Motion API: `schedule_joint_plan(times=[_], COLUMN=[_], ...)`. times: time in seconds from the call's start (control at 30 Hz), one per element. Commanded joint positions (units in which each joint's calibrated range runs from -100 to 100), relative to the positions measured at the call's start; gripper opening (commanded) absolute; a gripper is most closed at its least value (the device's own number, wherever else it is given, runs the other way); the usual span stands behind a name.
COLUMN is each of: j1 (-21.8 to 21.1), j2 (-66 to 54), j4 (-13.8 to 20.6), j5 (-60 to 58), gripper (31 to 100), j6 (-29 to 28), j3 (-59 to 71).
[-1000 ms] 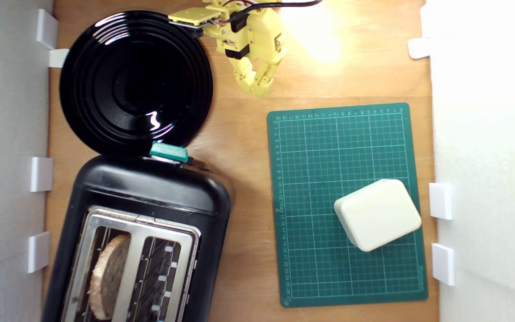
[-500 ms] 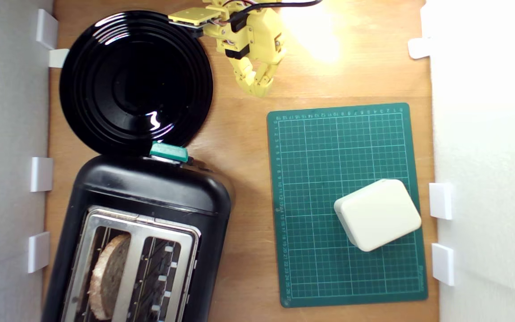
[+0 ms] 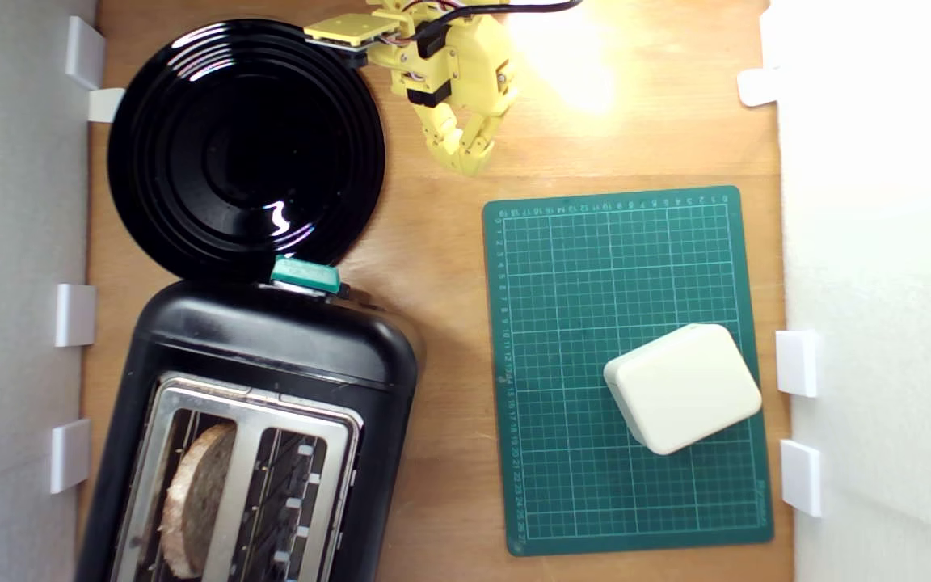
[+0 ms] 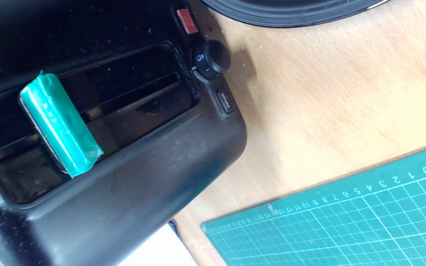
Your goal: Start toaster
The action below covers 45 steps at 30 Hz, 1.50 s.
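Toaster (image 3: 271, 356): black, exterior view's lower left, bread slice (image 3: 195, 497) in one slot, teal lever (image 3: 305, 275) beside black plate (image 3: 246, 145). Gripper (image 3: 468, 164): yellow, far edge, fingertips together, empty, well apart from lever. Green mat (image 3: 562, 323) right, white box (image 3: 682, 386) on it.
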Motion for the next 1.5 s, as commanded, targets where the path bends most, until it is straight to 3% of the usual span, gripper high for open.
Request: schedule_joint_plan(times=[0.0,0.9,1.2,1.4,1.47], j1=[-0.4,-0.4,-5.3,-2.3,-0.7], j2=[-0.3,-0.3,-0.4,-0.3,-0.2], j4=[-0.1,-0.1,-0.3,0.2,2.0], j5=[0.6,0.6,0.6,0.7,0.7], gripper=[31.4,31.4,31.4,31.4,31.7], j6=[-0.1,-0.1,-0.1,0.2,0.2], j3=[1.1,1.1,1.1,0.9,0.9])
